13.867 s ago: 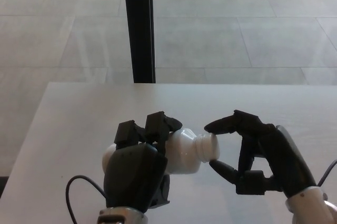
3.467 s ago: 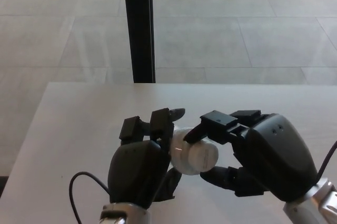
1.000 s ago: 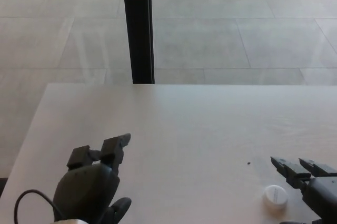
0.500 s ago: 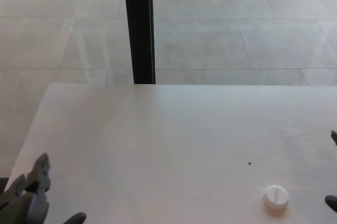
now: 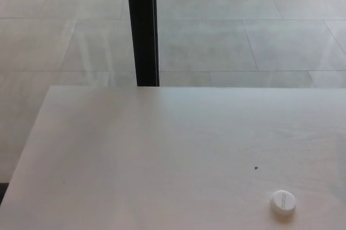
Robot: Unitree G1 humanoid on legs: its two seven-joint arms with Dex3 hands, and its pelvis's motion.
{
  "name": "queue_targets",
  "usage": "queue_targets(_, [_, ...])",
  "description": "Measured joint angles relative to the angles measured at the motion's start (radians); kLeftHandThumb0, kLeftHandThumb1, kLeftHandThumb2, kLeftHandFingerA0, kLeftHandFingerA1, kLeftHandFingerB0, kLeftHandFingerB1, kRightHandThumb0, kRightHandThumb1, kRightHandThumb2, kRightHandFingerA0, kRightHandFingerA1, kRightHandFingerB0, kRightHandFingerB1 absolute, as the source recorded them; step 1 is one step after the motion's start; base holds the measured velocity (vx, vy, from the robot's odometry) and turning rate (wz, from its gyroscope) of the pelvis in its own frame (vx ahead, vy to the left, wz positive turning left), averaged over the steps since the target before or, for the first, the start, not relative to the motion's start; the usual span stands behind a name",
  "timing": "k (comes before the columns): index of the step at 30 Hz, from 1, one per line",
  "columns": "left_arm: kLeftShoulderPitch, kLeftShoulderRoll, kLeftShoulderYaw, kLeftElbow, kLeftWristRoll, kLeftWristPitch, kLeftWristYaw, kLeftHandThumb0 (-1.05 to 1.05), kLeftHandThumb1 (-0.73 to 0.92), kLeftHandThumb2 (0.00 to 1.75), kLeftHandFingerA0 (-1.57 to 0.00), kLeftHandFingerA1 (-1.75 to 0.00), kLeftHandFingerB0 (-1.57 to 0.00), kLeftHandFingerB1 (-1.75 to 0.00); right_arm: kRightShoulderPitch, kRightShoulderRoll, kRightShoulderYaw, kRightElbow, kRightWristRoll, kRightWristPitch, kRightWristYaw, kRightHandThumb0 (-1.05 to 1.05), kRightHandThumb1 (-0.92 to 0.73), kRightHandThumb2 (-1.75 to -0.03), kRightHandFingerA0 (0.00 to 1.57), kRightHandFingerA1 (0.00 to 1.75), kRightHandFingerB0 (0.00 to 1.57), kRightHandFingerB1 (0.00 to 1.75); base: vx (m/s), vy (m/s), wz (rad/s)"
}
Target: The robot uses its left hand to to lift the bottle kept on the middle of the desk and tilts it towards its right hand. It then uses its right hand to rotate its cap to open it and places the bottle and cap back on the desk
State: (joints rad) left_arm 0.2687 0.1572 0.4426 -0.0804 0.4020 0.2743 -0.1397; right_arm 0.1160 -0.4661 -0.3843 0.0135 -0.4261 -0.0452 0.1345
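Observation:
A small round white cap (image 5: 283, 201) lies flat on the pale wooden desk (image 5: 162, 154), near the front right corner of the head view. The white bottle does not show anywhere in this view. Neither of my hands is in the picture.
A black vertical post (image 5: 142, 27) stands behind the desk's far edge, over a tiled grey floor (image 5: 243, 25). A tiny dark speck (image 5: 255, 168) sits on the desk a little above and left of the cap. The desk's left edge runs diagonally down to the lower left.
Both hands have dropped out of the picture: the left off the lower left corner, the right off the right edge. The cap has stayed where it lay.

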Motion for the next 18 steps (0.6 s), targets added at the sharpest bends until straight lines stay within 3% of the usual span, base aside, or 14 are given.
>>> queue_targets(1, [0.002,-0.001,0.022,0.011,-0.014,0.0,-0.001,-0.85,0.82,1.02,0.0,0.0,0.0,-0.02,-0.001,0.0,-0.016,0.011,0.008,0.0,0.0,-0.46,-0.76,-0.77,0.0,0.0,0.0,0.01,0.0,0.0,0.0])
queue_targets(2, [0.005,-0.004,0.05,0.024,-0.03,0.0,-0.002,-0.66,0.89,0.67,0.0,-0.13,0.0,-0.17,-0.003,0.0,-0.034,0.025,0.018,0.002,0.0,-0.42,-0.78,-0.8,0.0,0.0,0.0,0.0,0.0,0.0,0.0])
queue_targets(3, [0.007,-0.005,0.063,0.031,-0.039,0.0,-0.003,-0.7,0.64,0.97,-0.03,-0.34,-0.03,-0.27,-0.003,0.0,-0.044,0.032,0.025,0.002,0.0,-0.39,-0.74,-0.72,0.0,0.0,0.0,0.1,0.0,0.0,0.0])
queue_targets(6, [0.02,-0.013,0.157,0.096,-0.092,0.0,-0.005,-0.69,0.66,0.99,-0.01,-0.32,-0.01,-0.25,-0.006,0.009,-0.109,0.087,0.064,0.003,-0.001,-0.39,-0.75,-0.68,0.0,0.09,0.0,0.19,0.0,0.0,0.0])
queue_targets(7, [0.023,-0.016,0.178,0.113,-0.103,0.0,-0.006,-0.7,0.65,0.97,-0.01,-0.39,0.0,-0.22,-0.007,0.011,-0.124,0.103,0.073,0.004,-0.001,-0.4,-0.69,-0.8,0.0,0.1,0.06,0.09,0.0,0.0,0.0])
queue_targets(8, [0.028,-0.019,0.204,0.134,-0.117,0.0,-0.006,-0.65,0.73,0.71,-0.1,-0.31,-0.02,-0.16,-0.007,0.016,-0.143,0.122,0.084,0.004,-0.001,-0.38,-0.64,-0.81,0.0,0.17,0.04,0.22,0.0,0.0,0.0])
queue_targets(9, [0.035,-0.023,0.231,0.16,-0.13,-0.001,-0.006,-0.69,0.76,0.69,-0.12,-0.31,-0.04,-0.16,-0.008,0.023,-0.166,0.143,0.096,0.004,-0.001,-0.47,-0.65,-0.78,0.0,0.14,0.03,0.2,0.0,0.0,0.0])
queue_targets(10, [0.044,-0.029,0.264,0.197,-0.145,-0.001,-0.005,-0.79,0.71,1.0,-0.08,-0.3,0.0,-0.12,-0.008,0.033,-0.196,0.175,0.113,0.006,-0.002,-0.51,-0.65,-0.8,0.0,0.21,0.03,0.31,0.0,0.0,0.0])
queue_targets(12, [0.062,-0.04,0.312,0.256,-0.169,-0.001,-0.006,-0.82,0.71,1.01,-0.09,-0.31,0.0,-0.11,-0.008,0.046,-0.243,0.228,0.135,0.007,-0.008,-0.52,-0.65,-0.79,0.0,0.15,0.03,0.27,0.0,0.0,0.0])
queue_targets(13, [0.073,-0.046,0.337,0.29,-0.181,-0.001,-0.006,-0.84,0.71,1.0,-0.09,-0.29,-0.08,-0.12,-0.008,0.055,-0.27,0.26,0.148,0.008,-0.011,-0.51,-0.73,-0.63,0.0,0.28,0.0,0.36,0.0,0.0,0.0])
queue_targets(15, [0.094,-0.056,0.387,0.349,-0.207,0.0,-0.006,-0.8,0.7,1.01,-0.04,-0.43,-0.04,-0.32,-0.007,0.075,-0.32,0.319,0.173,0.012,-0.019,-0.51,-0.75,-0.63,0.0,0.24,0.0,0.32,0.0,0.0,0.0])
queue_targets(16, [0.103,-0.061,0.407,0.374,-0.218,0.0,-0.006,-0.85,0.76,1.07,-0.07,-0.32,0.0,-0.11,-0.007,0.085,-0.343,0.346,0.185,0.014,-0.021,-0.5,-0.67,-0.72,0.0,0.17,0.0,0.24,0.0,0.0,0.0])
queue_targets(17, [0.114,-0.064,0.428,0.4,-0.229,0.0,-0.007,-0.85,0.76,1.07,-0.07,-0.32,0.0,-0.11,-0.007,0.096,-0.366,0.376,0.198,0.015,-0.024,-0.5,-0.67,-0.72,0.0,0.17,0.0,0.24,0.0,0.0,0.0])
queue_targets(18, [0.122,-0.068,0.442,0.418,-0.238,0.0,-0.008,-0.74,0.88,0.66,-0.09,-0.33,0.0,-0.21,-0.007,0.105,-0.383,0.397,0.207,0.016,-0.026,-0.58,-0.66,-0.83,0.0,0.21,0.01,0.23,0.0,0.0,0.0])
